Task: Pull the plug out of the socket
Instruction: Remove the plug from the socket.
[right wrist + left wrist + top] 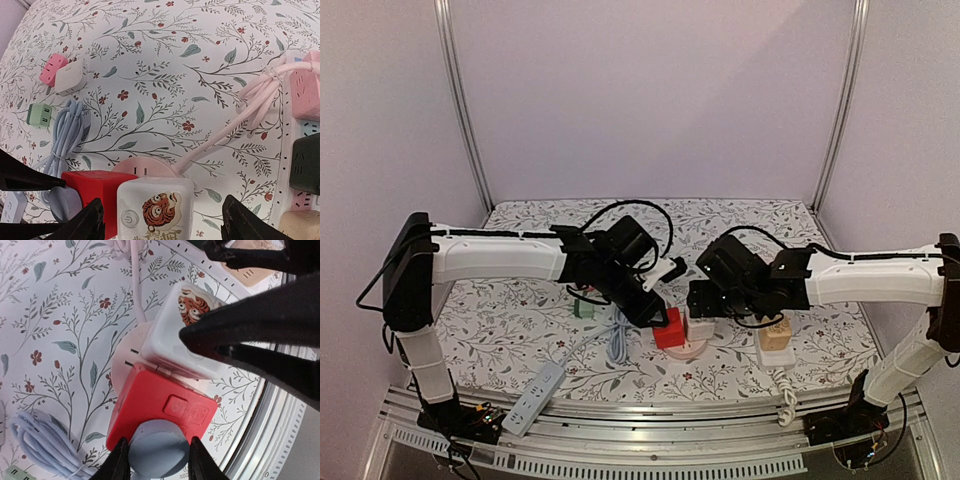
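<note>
Floral table (500, 330), red socket (165, 407), grey plug (158, 449) cropped in left jaws

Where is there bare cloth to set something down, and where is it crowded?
Bare cloth lies along the back wall, and on the left between the green adapter and the white power strip. Crowded: the centre around the red cube, tiger cube and blue cable coil, and the near right by the tan adapter.

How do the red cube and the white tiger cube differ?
The white cube carries a tiger sticker; the red cube has none. The red cube has a grey plug in it, held by the left gripper; the white cube shows none. Both sit on the round base.
</note>
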### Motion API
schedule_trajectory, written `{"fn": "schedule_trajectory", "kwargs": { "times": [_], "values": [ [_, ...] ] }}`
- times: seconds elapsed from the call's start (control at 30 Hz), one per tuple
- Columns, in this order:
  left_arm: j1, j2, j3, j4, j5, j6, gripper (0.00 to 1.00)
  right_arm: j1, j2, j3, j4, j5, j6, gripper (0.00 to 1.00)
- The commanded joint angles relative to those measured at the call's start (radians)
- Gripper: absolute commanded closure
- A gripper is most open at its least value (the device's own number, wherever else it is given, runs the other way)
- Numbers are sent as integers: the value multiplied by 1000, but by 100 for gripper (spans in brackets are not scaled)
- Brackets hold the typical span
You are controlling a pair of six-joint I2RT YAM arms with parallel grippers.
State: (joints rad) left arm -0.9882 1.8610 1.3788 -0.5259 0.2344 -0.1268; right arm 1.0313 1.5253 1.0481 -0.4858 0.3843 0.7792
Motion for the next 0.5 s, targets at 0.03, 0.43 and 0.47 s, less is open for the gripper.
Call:
{"fn": "schedule_trajectory", "kwargs": {
  "times": [0.03, 0.43, 0.47],
  "values": [
    [-5, 30, 4, -83, 27, -2, 80, -7, 7, 11, 6, 14, 13, 18],
    [-1, 41, 4, -59, 42, -10, 81, 13, 44, -22, 110, -110, -21, 10],
    [-1, 44, 3, -56, 44, -11, 81, 14, 49, -27, 121, -123, -18, 10]
  ]
}}
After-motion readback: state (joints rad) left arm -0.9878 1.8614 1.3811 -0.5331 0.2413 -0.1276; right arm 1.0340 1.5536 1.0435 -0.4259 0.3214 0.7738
